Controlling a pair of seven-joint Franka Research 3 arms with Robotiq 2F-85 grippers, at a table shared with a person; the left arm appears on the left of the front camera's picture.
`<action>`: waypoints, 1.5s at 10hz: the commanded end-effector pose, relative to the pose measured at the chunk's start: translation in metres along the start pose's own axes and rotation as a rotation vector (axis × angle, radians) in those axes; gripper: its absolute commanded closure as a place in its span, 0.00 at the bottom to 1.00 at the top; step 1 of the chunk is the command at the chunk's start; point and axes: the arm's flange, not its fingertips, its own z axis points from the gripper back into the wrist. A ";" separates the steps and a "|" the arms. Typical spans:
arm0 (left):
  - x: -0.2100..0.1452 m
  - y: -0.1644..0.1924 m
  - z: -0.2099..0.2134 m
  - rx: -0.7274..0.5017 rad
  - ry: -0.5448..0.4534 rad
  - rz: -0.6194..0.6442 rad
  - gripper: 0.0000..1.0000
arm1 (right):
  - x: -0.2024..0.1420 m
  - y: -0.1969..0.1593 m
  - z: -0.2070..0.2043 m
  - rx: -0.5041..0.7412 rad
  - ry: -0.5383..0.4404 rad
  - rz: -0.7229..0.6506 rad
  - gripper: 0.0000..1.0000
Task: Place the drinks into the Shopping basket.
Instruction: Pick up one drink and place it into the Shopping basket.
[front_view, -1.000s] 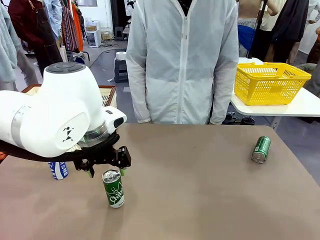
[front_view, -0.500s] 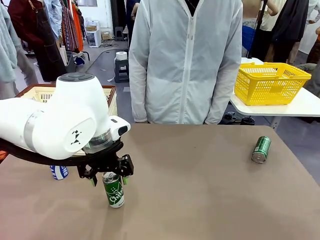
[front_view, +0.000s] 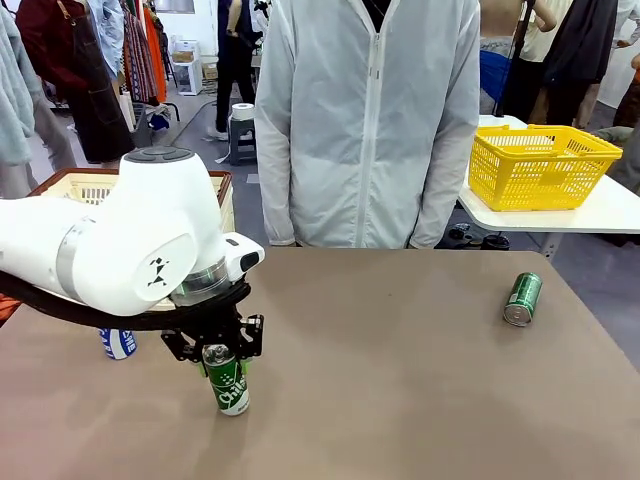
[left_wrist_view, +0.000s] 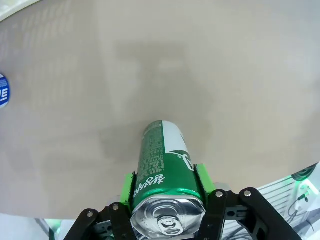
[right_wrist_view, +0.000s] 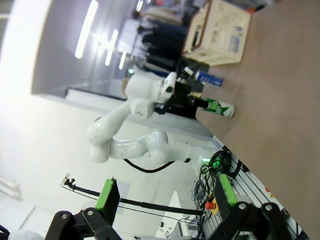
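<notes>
A green can (front_view: 229, 386) with a white script logo stands upright on the brown table, and my left gripper (front_view: 222, 350) is shut on its upper part from above. In the left wrist view the green pads (left_wrist_view: 128, 186) press both sides of this can (left_wrist_view: 161, 159). A blue can (front_view: 118, 343) stands to its left, partly hidden by my left arm. A slimmer green can (front_view: 523, 298) lies on its side at the right. The Shopping basket (front_view: 80, 186) sits behind my left arm, mostly hidden. My right gripper (right_wrist_view: 167, 196) is open, raised off the table, holding nothing.
A person in a white jacket (front_view: 370, 120) stands at the far edge of the table. A yellow mesh basket (front_view: 540, 165) rests on a separate white table at the back right. The table's middle and right front are bare.
My left gripper came down over the green can and its jaws closed on the can's top. The other cans have not moved.
</notes>
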 end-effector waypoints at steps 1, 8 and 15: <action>0.003 0.001 0.002 0.008 0.007 -0.010 1.00 | 0.003 0.004 0.001 0.009 -0.006 0.002 0.00; -0.020 0.002 0.161 0.052 -0.141 -0.171 1.00 | 0.003 0.004 0.001 0.009 -0.006 0.002 0.00; -0.053 0.002 0.190 0.099 -0.111 -0.284 1.00 | 0.003 0.004 0.001 0.009 -0.006 0.002 0.00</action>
